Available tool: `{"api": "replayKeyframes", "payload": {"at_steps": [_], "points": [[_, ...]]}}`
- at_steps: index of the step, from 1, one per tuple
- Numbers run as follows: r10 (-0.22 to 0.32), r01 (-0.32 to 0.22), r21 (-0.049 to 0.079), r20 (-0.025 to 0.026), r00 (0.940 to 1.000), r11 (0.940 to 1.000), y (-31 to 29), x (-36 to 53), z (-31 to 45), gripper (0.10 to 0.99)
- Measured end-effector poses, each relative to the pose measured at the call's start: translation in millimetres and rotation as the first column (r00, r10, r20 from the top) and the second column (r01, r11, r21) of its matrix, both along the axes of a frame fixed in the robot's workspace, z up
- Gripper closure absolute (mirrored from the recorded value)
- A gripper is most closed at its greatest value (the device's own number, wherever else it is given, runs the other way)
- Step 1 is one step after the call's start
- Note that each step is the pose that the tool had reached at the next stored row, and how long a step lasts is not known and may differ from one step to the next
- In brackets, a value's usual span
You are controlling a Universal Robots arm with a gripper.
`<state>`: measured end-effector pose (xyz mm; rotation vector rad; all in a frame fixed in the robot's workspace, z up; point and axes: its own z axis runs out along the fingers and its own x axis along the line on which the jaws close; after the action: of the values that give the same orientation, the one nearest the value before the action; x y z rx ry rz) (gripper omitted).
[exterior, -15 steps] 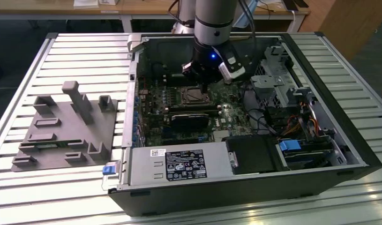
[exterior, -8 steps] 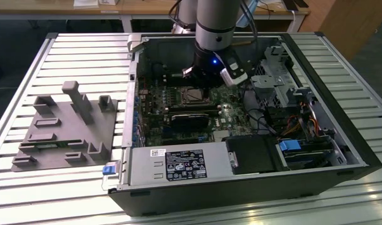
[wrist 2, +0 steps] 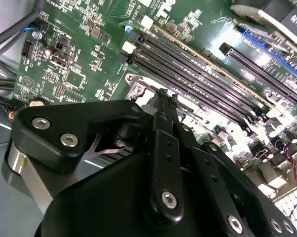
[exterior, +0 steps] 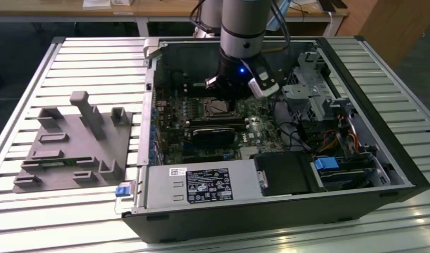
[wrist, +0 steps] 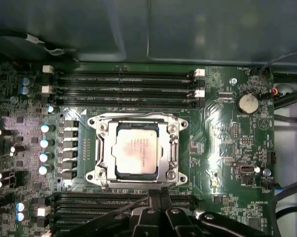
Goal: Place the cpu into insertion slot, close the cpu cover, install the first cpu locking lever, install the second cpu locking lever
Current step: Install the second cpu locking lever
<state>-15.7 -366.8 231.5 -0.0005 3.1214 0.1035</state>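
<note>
The cpu (wrist: 136, 153), a pale square chip, lies flat in the insertion slot (wrist: 174, 148) on the green board. The silvery cpu cover (wrist: 105, 148) lies down over it, framing the chip through its window. A thin metal lever (wrist: 133, 183) runs along the socket edge nearest my fingertips. My gripper (wrist: 156, 196) hovers just beside that edge, its two black fingers (wrist 2: 166, 106) pressed together with nothing visible between them. In the exterior view the gripper (exterior: 229, 96) hangs inside the open computer case, right above the socket (exterior: 216, 108).
Long black memory slots (wrist: 124, 89) flank the socket on two sides. A coin battery (wrist: 247, 103) sits on the board. The case holds a power supply (exterior: 200, 184), a drive cage (exterior: 309, 95) and cables (exterior: 299, 134). A grey fixture block (exterior: 74, 142) lies on the exterior view's left.
</note>
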Motion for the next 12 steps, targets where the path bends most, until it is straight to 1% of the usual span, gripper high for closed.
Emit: {"api": "replayKeyframes", "payload": {"at_steps": [2,4,8,10,12], "points": [[0.004,-0.004,0.000,0.0000,1.0000,1.0000,-1.8,-0.1,-0.6,0.980],[0.010,-0.010,0.000,-0.0003,1.0000,1.0000,-2.5,-0.2,-1.3,0.980],[0.010,-0.010,0.000,-0.0066,0.9999,0.9999,-2.6,-0.4,-3.0,0.980],[0.010,-0.010,0.000,-0.0072,0.9999,0.9999,-2.9,-1.9,-3.7,0.980],[0.010,-0.010,0.000,-0.0071,0.9999,0.9999,-3.0,-5.2,-4.2,0.980]]}}
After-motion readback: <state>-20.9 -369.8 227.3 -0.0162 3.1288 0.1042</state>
